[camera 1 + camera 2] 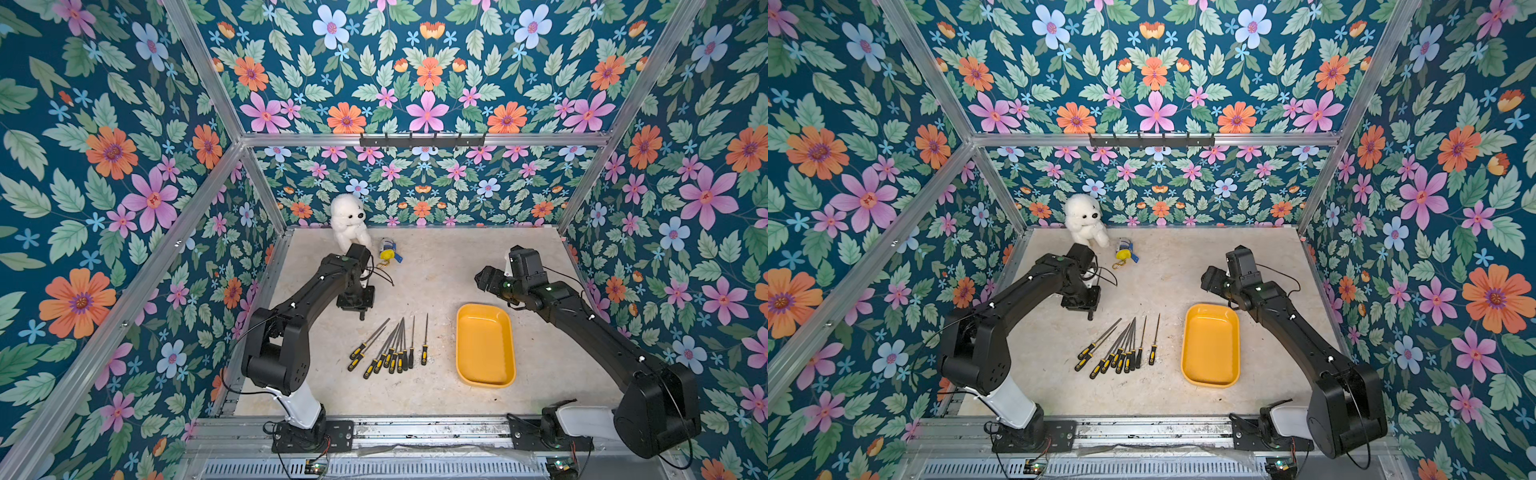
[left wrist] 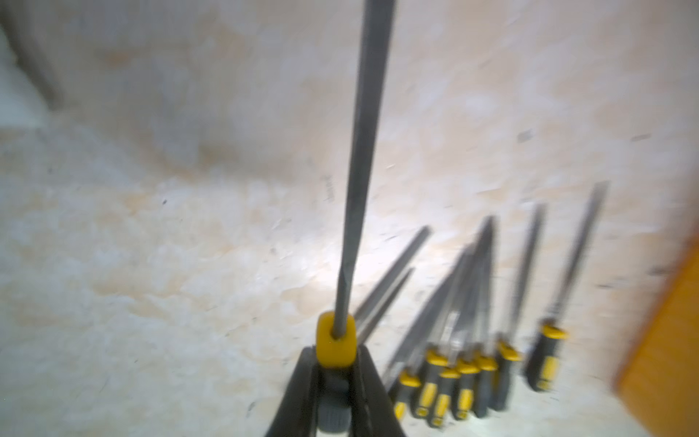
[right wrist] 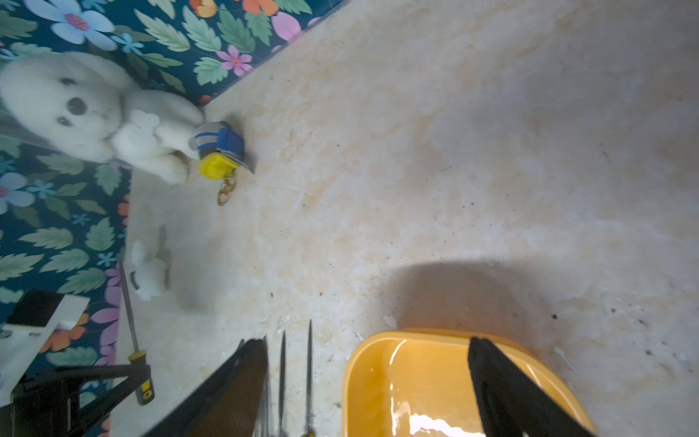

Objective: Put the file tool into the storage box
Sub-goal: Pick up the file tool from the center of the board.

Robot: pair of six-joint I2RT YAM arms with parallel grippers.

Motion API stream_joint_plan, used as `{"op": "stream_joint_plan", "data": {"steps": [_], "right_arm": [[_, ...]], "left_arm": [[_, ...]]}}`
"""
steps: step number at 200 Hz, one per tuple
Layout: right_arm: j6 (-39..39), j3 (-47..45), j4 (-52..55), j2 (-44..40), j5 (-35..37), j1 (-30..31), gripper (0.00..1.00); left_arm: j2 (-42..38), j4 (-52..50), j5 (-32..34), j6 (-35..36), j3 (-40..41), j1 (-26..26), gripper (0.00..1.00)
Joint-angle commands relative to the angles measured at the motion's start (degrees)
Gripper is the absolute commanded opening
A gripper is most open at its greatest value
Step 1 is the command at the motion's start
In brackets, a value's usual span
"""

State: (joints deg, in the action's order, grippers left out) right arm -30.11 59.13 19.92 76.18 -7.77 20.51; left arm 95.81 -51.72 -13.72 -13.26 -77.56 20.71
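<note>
My left gripper [image 2: 334, 352] is shut on the black-and-yellow handle of a file tool [image 2: 363, 151], whose grey shaft sticks out past the fingers above the table. In the right wrist view this file [image 3: 128, 302] hangs clear of the surface. In both top views the left gripper [image 1: 360, 313] points down just behind a fan of several more files [image 1: 395, 345] lying on the table. The storage box [image 1: 484, 345], a shallow yellow-orange tray, stands right of them with nothing in it. My right gripper [image 3: 365, 340] is open over the tray's far end [image 3: 416, 378].
A white plush toy [image 1: 349, 220] sits at the back wall, with a small blue-and-yellow keyring toy [image 1: 388, 251] beside it. Floral walls and aluminium posts close in the table on three sides. A black hook rail [image 1: 422, 141] runs along the back.
</note>
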Motion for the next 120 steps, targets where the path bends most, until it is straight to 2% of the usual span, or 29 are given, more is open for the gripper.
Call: {"op": "stream_joint_plan", "data": {"steps": [1, 13, 32, 54, 81, 120], "right_arm": [[-1.8, 1.1, -5.5, 0.6, -10.9, 0.0, 0.89], [-4.2, 0.1, -10.2, 0.7, -15.9, 0.0, 0.88], [-8.3, -1.8, -16.2, 1.0, -20.2, 0.1, 0.86], [-11.4, -3.7, -21.3, 1.8, -23.4, 0.3, 0.81], [-10.6, -3.0, -21.1, 4.6, -25.3, 1.5, 0.75], [-6.9, 1.9, -15.8, 7.2, -22.0, 1.8, 0.69]], "left_arm": [[-1.8, 11.5, -26.6, -6.1, 0.5, 0.3, 0.1], [-2.4, 24.3, -34.8, -14.2, 4.2, 1.1, 0.1], [-1.2, 34.2, -39.6, -20.2, 6.1, 4.1, 0.09], [0.5, 38.7, -41.8, -22.8, 6.4, 8.0, 0.09], [1.4, 45.1, -43.7, -26.9, 8.2, 11.2, 0.08], [3.3, 45.1, -42.4, -27.4, 9.1, 14.4, 0.08]]}}
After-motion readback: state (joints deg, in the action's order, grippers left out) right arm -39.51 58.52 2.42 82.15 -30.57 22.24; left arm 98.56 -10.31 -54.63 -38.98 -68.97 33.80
